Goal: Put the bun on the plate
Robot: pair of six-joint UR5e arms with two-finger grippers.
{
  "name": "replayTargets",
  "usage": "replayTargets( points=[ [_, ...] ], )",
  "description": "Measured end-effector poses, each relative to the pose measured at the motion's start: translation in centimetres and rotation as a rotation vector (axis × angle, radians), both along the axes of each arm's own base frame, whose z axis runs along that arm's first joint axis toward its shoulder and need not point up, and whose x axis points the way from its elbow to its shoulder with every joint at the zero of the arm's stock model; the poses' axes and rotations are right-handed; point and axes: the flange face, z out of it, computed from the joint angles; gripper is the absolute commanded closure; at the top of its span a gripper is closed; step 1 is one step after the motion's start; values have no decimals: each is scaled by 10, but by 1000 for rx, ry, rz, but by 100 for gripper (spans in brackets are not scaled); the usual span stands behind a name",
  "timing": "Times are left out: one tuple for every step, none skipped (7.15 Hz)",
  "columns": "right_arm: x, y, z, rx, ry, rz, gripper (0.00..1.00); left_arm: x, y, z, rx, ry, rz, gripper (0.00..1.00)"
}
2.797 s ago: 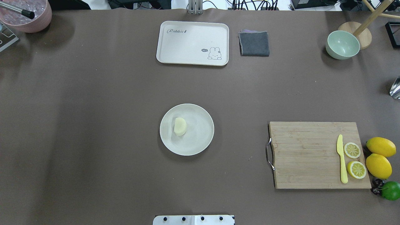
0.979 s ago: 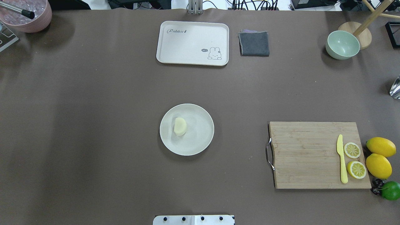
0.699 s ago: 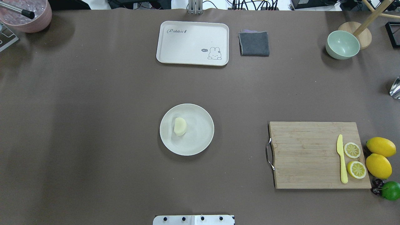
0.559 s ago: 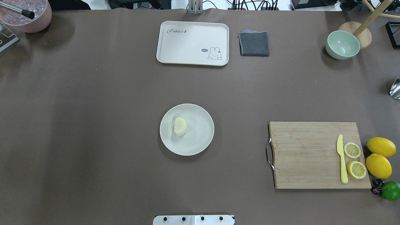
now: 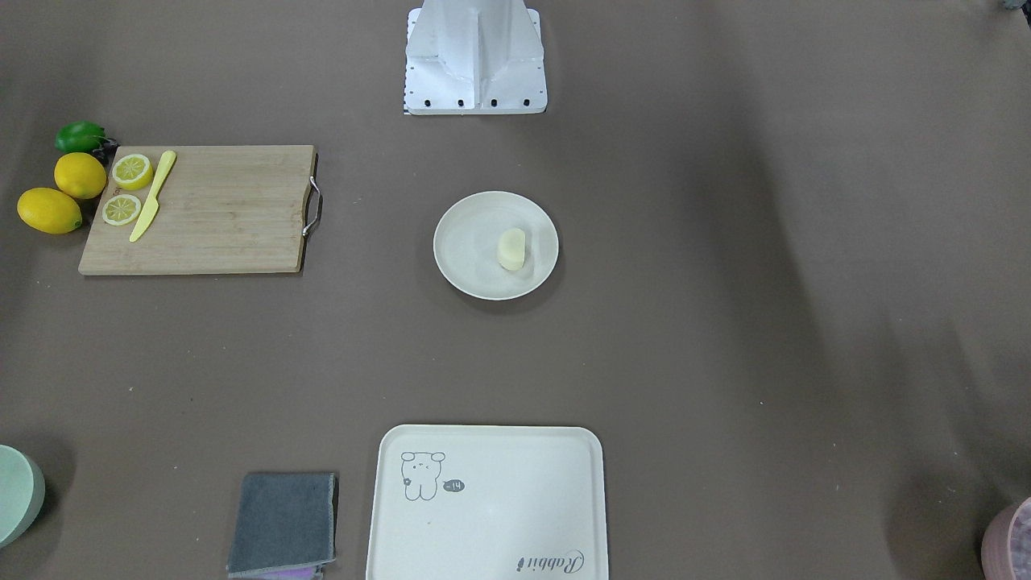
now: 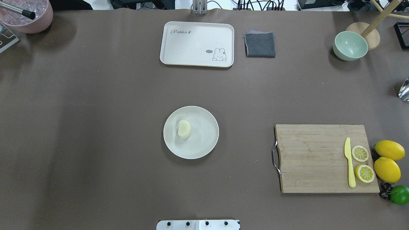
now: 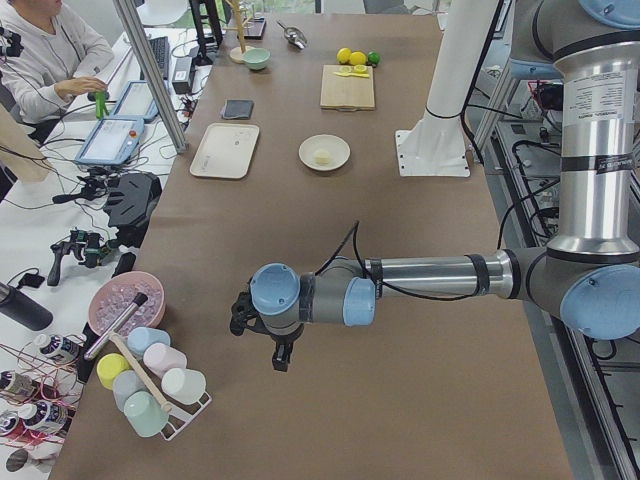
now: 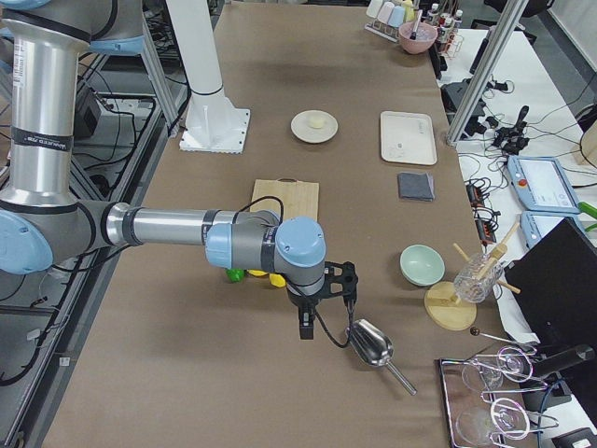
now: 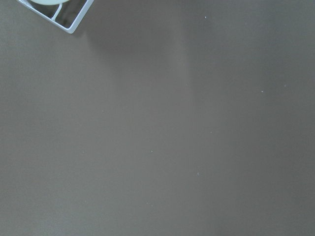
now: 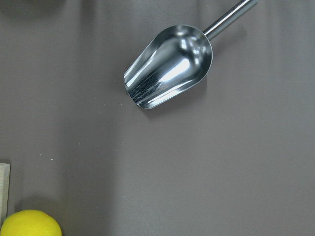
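The pale cream bun (image 6: 184,129) lies on the round off-white plate (image 6: 207,142) at the middle of the table, a little left of the plate's centre. The front-facing view shows the same bun (image 5: 511,248) on the plate (image 5: 467,254). No gripper is near it. My left gripper (image 7: 283,355) hangs over bare table at the left end, seen only in the exterior left view. My right gripper (image 8: 306,327) hangs at the right end near a metal scoop (image 10: 170,66). I cannot tell whether either one is open or shut.
A cream tray (image 6: 197,44) and a folded grey cloth (image 6: 259,44) lie at the far edge. A wooden cutting board (image 6: 319,158) at the right carries a yellow knife (image 6: 349,163) and lemon slices (image 6: 360,153), with whole lemons (image 6: 389,150) beside it. A green bowl (image 6: 350,46) stands far right.
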Motion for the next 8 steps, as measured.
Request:
replayTargets(
  points=[
    [0, 3, 1, -2, -1, 1, 0, 0, 2, -11, -30, -5, -2, 2],
    [0, 6, 2, -6, -3, 2, 0, -1, 5, -15, -49, -14, -3, 2],
    [-1, 8, 3, -8, -3, 2, 0, -2, 7, -15, -57, -21, -3, 2],
    [-1, 9, 4, -10, -4, 2, 0, -2, 9, -15, -60, -24, -2, 2],
    [-1, 8, 3, -9, -3, 2, 0, -3, 9, -15, -62, -25, -2, 2],
    [-1, 8, 3, -8, -5, 2, 0, -3, 10, -15, -63, -25, -2, 2],
    [-1, 8, 2, -8, -8, 2, 0, -3, 10, -14, -64, -26, -3, 2],
    [-1, 8, 2, -7, -10, 2, 0, -3, 10, -14, -64, -26, -3, 2]
  ],
)
